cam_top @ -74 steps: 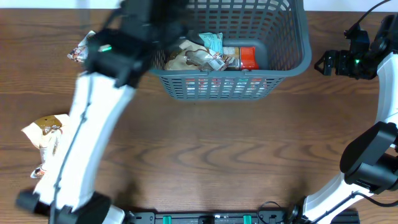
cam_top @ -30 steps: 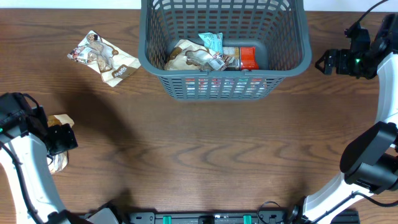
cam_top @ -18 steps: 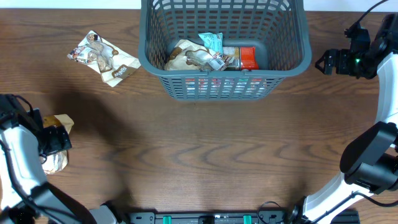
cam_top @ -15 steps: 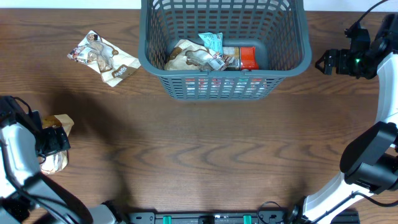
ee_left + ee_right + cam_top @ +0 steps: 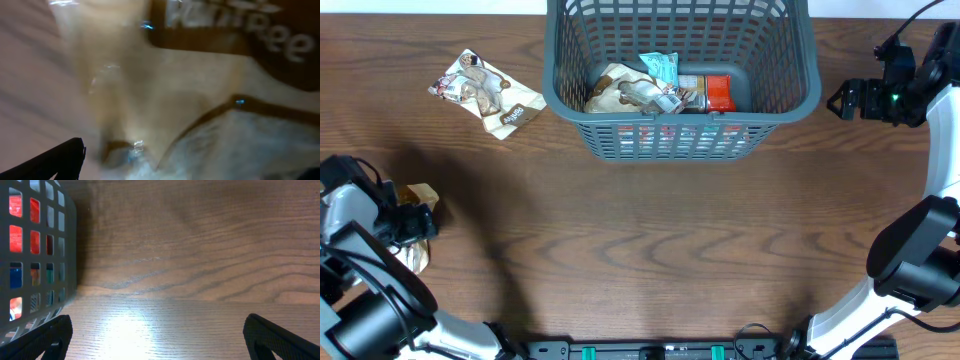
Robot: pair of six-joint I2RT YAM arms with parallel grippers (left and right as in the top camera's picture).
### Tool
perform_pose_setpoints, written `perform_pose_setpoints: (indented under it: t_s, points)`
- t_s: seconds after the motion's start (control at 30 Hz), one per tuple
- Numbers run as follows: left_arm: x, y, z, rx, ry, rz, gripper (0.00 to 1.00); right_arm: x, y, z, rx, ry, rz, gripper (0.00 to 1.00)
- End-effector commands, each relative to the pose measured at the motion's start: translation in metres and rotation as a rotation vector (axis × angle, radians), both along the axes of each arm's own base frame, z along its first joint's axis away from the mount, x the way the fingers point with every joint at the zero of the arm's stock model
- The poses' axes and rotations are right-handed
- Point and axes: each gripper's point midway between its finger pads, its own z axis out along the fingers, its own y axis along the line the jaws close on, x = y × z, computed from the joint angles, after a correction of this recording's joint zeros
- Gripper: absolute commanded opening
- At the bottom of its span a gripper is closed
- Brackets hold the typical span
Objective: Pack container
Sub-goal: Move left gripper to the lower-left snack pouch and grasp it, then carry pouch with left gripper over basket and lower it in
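The dark grey-blue slotted container [image 5: 680, 112] stands at the back centre and holds several packets, among them a tan one [image 5: 638, 92] and a red one [image 5: 720, 92]. My left gripper [image 5: 417, 222] is low at the table's left edge, down on a tan and brown packet [image 5: 422, 194]. In the left wrist view that packet [image 5: 200, 90] fills the frame, blurred, with the gripper [image 5: 192, 165] spread wide over it. My right gripper [image 5: 840, 102] hangs open and empty to the right of the container; its wrist view shows the container's wall [image 5: 35, 255] and the gripper [image 5: 160, 337] over bare wood.
A second packet with a printed picture [image 5: 485, 92] lies on the table left of the container. The table is brown wood [image 5: 650, 240]. The right arm's base stands at the front right [image 5: 910, 270].
My left arm has swung from over the container down to the tan packet at the left edge, then shifted slightly left. The right arm has not moved.
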Motion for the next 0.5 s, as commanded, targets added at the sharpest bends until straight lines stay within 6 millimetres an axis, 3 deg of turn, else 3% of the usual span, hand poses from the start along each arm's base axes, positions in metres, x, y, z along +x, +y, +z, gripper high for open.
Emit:
perform_pose_setpoints:
  t_s: [0.0, 0.1, 0.17, 0.2, 0.3, 0.47]
  points:
    - [-0.006, -0.001, -0.015, -0.023, 0.045, -0.001, 0.93, 0.000, 0.003, 0.001, -0.006, -0.003, 0.021, 0.99]
    - [-0.006, -0.002, -0.016, -0.027, 0.042, 0.006, 0.62, 0.000, 0.003, 0.001, -0.006, -0.004, 0.021, 0.99]
    - [-0.006, -0.002, -0.016, -0.026, 0.039, 0.028, 0.20, 0.000, 0.003, 0.001, -0.006, -0.004, 0.021, 0.99]
    - [-0.006, -0.002, -0.016, -0.025, 0.035, 0.046, 0.09, 0.000, 0.003, 0.001, -0.006, -0.004, 0.021, 0.99]
    - [-0.004, -0.005, -0.016, -0.033, 0.023, 0.083, 0.06, 0.000, 0.004, 0.001, -0.006, -0.004, 0.021, 0.99]
    - [0.021, -0.021, 0.000, -0.091, -0.080, 0.065, 0.06, 0.000, 0.003, 0.001, -0.006, -0.004, 0.021, 0.99]
